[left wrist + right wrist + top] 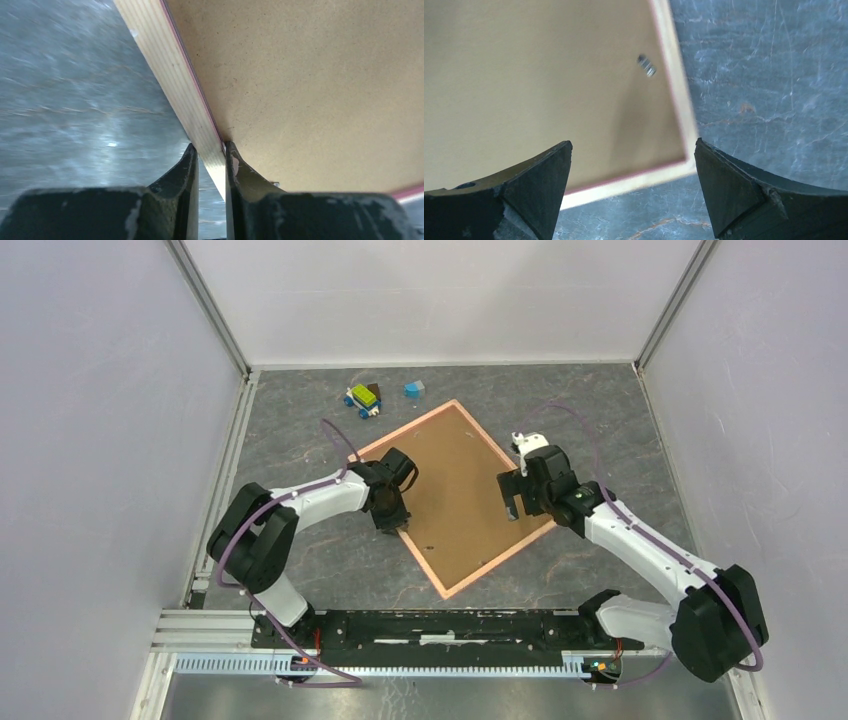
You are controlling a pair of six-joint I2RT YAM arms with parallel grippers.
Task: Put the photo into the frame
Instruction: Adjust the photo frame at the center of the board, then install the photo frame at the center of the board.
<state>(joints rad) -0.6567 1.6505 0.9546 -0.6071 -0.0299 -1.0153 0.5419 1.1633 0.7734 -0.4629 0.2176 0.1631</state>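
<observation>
**Left gripper clamping the frame rail, right gripper hanging open**

From the top camera, you are seeing the frame [500, 560] lying flat on the grey table [340, 570]. It is turned like a diamond, with its brown board [455, 475] facing up. The left gripper [395, 523] is sitting at the frame's left rail. The right gripper [512, 505] is hovering over the right corner. Small toy blocks [365, 397] are lying to the left of the far corner.

In the left wrist view, the left gripper [210, 150] is clamping the frame's pale rail [170, 85], one finger pressing on each side.

In the right wrist view, the right gripper [634, 145] is hanging with its jaws spread wide, holding nothing. It is above the frame's corner [676, 85], where a small metal tab [646, 65] is sitting on the board.
</observation>
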